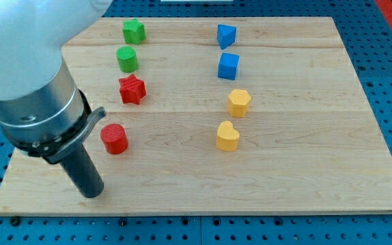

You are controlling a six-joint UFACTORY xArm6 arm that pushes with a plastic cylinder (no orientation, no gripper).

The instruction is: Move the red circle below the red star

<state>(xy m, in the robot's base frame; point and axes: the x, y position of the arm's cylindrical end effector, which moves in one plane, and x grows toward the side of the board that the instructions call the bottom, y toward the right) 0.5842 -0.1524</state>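
Nearest the view's bottom: my tip [92, 194], resting on the table [305, 184], down-left of the red circle [114, 139] and apart from it. No jaws on this end effector, just a bare rod holding nothing. Arm leaning in from the upper left, rod pointing straight down. Circle below the red star [132, 89] but offset left, so probably needing a rightward nudge. Further right of the circle, well apart: yellow heart [227, 136], out of the way.

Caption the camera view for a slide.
My tip rests lower-left of the red circle, which sits below-left of the red star.
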